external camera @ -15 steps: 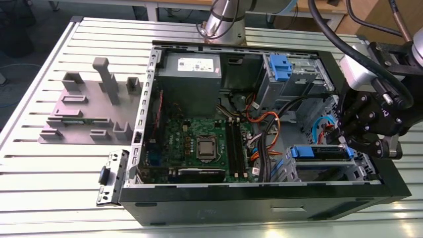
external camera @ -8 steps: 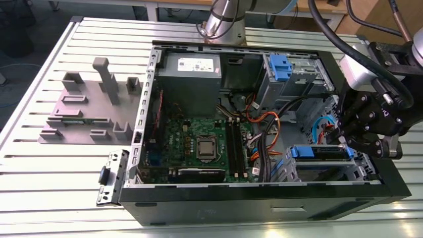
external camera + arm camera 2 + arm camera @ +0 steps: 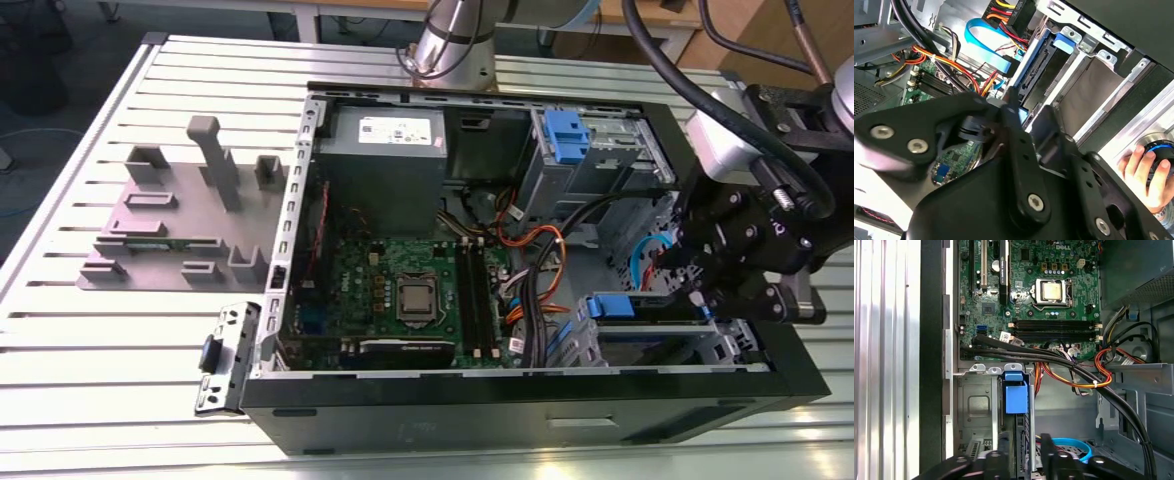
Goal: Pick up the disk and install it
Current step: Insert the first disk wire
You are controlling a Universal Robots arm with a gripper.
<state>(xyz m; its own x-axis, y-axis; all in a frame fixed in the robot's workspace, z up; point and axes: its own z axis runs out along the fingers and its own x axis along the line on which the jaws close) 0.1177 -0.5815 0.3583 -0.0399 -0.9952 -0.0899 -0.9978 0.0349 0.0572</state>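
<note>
The disk [image 3: 1024, 432] stands on edge in the lower drive bay of the open computer case [image 3: 534, 400]. Its blue caddy handle [image 3: 1015, 392] points toward the motherboard. In the second wrist view the disk [image 3: 1036, 70] shows its connector edge and blue frame running up to the handle [image 3: 1064, 40]. My black gripper [image 3: 694, 290] hangs over the bay at the exterior view's right. In both wrist views its fingers [image 3: 1002, 456] sit on either side of the disk's end, away from the handle. The gripper [image 3: 1029, 112] is partly open at that end.
A second blue-handled caddy [image 3: 567, 130] sits in the upper bay. Nearby are the grey power supply [image 3: 380, 150], the motherboard [image 3: 414, 290] and bundles of orange and black cables [image 3: 1074, 372]. A grey fixture [image 3: 187, 210] and a metal bracket [image 3: 227, 355] lie on the slatted table. A hand [image 3: 1141, 167] rests on a round knob.
</note>
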